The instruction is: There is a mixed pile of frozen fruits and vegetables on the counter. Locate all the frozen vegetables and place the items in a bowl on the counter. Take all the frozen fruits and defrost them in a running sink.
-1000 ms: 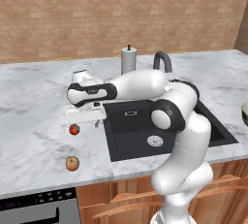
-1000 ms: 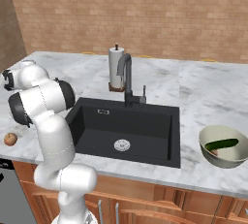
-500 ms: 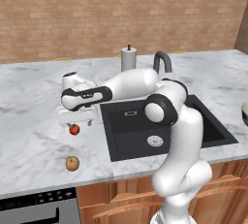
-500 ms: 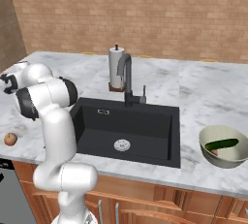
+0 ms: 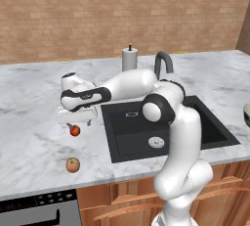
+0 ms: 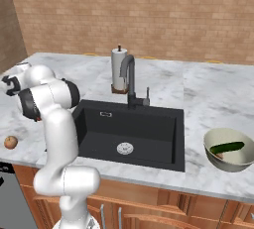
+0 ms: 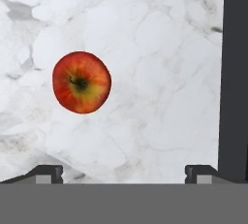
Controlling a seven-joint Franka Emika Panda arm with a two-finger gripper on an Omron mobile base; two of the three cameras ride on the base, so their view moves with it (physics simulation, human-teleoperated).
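A shiny red ball of fruit (image 5: 74, 131) (image 7: 81, 82) lies on the marble counter (image 5: 29, 122) left of the sink (image 5: 161, 127). My gripper (image 5: 78, 123) (image 7: 123, 173) hangs just above it, open, nothing between its fingertips (image 7: 46, 172). In the hand view the red fruit sits left of centre, apart from both tips. An orange-tan peach-like ball (image 5: 72, 165) (image 6: 10, 142) rests nearer the counter's front edge. The cream bowl (image 6: 213, 139) stands right of the sink and holds the green cucumber-like stick (image 6: 226, 147) and a brownish lump (image 6: 221, 155).
The black sink's rim (image 7: 235, 72) runs close beside the gripper. A dark gooseneck faucet (image 6: 130, 74) and a paper towel roll (image 6: 118, 69) stand behind the basin. An appliance front (image 5: 39, 203) adjoins the counter at the lower left.
The hand has swung left along the counter and now hovers over the red fruit. Its jaws have stayed open; the fruits have not moved.
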